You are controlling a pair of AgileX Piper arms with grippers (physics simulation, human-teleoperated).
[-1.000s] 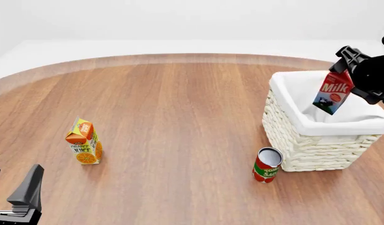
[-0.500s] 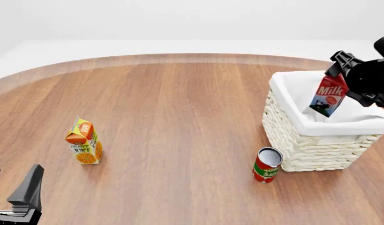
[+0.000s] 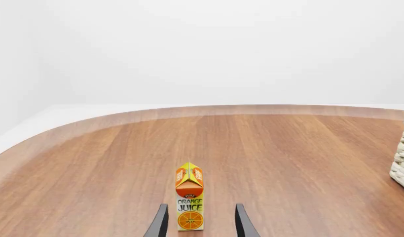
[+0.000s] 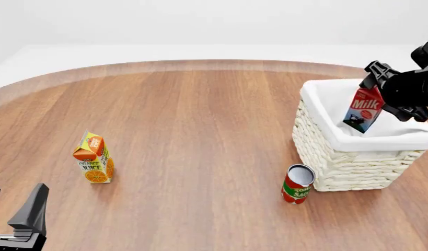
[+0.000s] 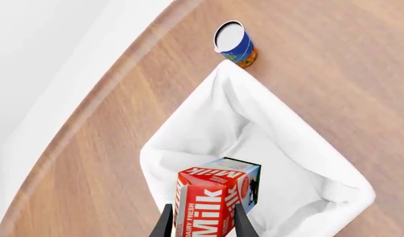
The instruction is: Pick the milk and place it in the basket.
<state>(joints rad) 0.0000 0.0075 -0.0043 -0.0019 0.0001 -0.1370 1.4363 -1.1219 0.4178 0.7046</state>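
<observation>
A round wooden table [image 4: 199,120] carries a large off-white wicker basket [image 4: 353,162] lined with white cloth. Above its opening, the black right gripper [image 4: 395,91] clamps the tilted red-topped milk carton [image 4: 362,110]. A yellow-orange juice carton [image 4: 94,158] stands far left, a red can [image 4: 297,184] beside the basket. The left gripper [image 3: 199,222] stands parted, holding nothing.
</observation>
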